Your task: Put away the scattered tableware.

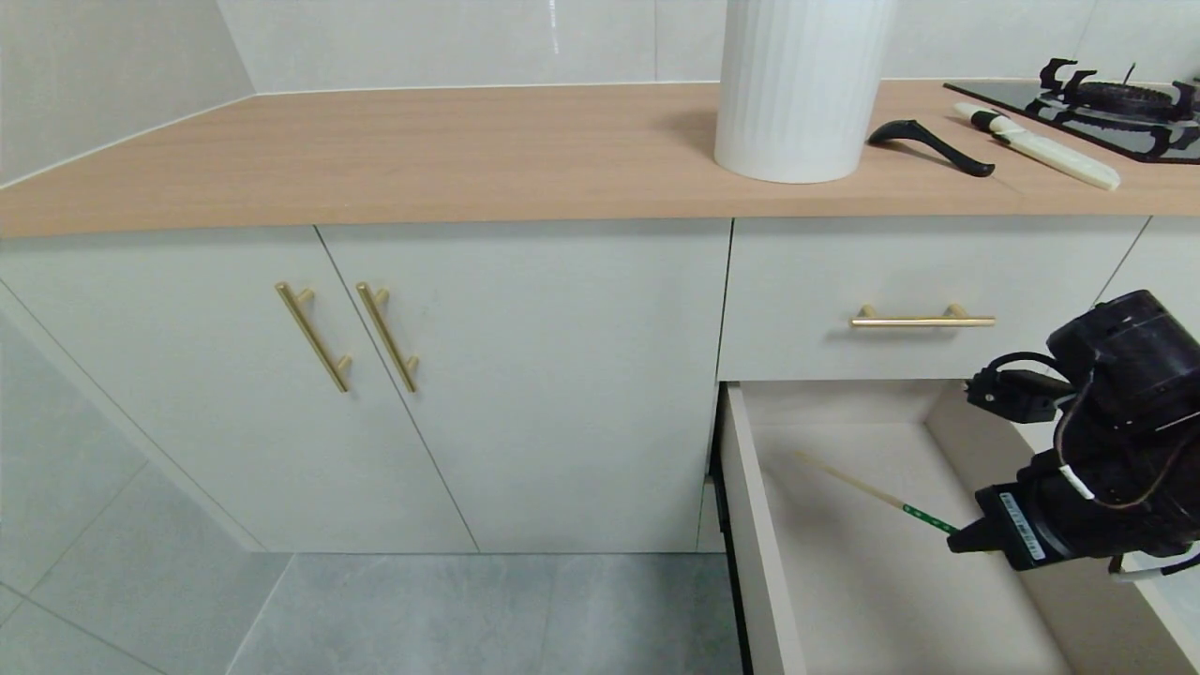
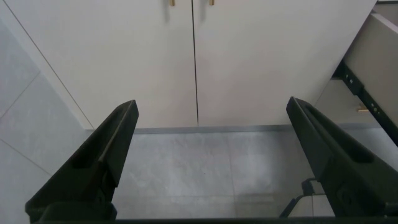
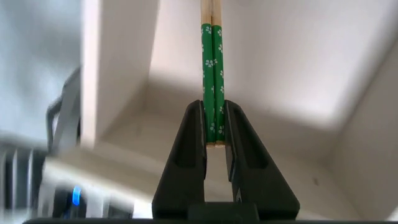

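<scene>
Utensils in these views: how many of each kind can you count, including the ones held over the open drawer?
Chopsticks: 2, in the right gripper
Black curved utensil: 1
White knife: 1
Total: 4

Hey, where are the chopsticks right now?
In the head view's lower right, the chopsticks are clamped in the right end effector, angled over the open drawer.
</scene>
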Controlling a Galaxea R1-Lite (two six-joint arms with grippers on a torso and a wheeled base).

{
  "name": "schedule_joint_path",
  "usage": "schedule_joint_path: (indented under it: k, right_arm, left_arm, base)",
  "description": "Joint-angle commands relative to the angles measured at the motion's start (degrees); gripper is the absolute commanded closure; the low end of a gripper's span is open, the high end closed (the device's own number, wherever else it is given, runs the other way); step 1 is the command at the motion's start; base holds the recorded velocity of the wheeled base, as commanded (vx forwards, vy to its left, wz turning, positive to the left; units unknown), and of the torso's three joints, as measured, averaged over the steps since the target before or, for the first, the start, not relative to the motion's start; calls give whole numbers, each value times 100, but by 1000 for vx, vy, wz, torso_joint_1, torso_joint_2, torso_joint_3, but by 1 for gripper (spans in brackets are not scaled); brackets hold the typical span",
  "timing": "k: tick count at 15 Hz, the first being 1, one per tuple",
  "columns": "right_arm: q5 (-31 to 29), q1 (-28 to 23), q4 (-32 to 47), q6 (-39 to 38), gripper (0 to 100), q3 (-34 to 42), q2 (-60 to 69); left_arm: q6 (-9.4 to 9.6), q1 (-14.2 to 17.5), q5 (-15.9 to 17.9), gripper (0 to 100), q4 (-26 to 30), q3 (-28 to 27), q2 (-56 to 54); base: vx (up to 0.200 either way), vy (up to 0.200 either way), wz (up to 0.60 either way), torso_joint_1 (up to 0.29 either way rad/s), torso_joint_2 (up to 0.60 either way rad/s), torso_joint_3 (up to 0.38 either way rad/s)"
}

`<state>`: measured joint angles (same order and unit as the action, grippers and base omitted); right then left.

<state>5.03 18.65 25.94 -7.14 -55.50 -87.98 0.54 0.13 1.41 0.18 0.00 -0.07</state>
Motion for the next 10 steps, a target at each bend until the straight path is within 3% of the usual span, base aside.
schedule_joint_path:
  k: [1, 2, 4, 6, 10]
  right_arm:
    - [-319, 148, -494, -402, 100, 233, -466]
    - [-600, 394, -775, -912, 100, 215, -721]
    - [-873, 622, -898, -1158, 100, 215, -1142]
    - [-908, 728, -951, -1193, 100, 224, -1520]
    - [-1048, 736, -2049, -1175, 100, 664, -2074]
  left_arm:
    - [-1, 4, -1, 0, -1, 0, 7]
    - [-1, 4, -1, 0, -1, 0, 7]
    - [-1, 4, -1, 0, -1, 0, 7]
    - [-1, 4, -1, 0, -1, 0, 7]
    - [-1, 4, -1, 0, -1, 0, 7]
  base:
    - [0, 0, 0, 0, 0, 0]
    - [0, 0, 0, 0, 0, 0]
    - [0, 0, 0, 0, 0, 0]
    - [0, 0, 0, 0, 0, 0]
    - [0, 0, 0, 0, 0, 0]
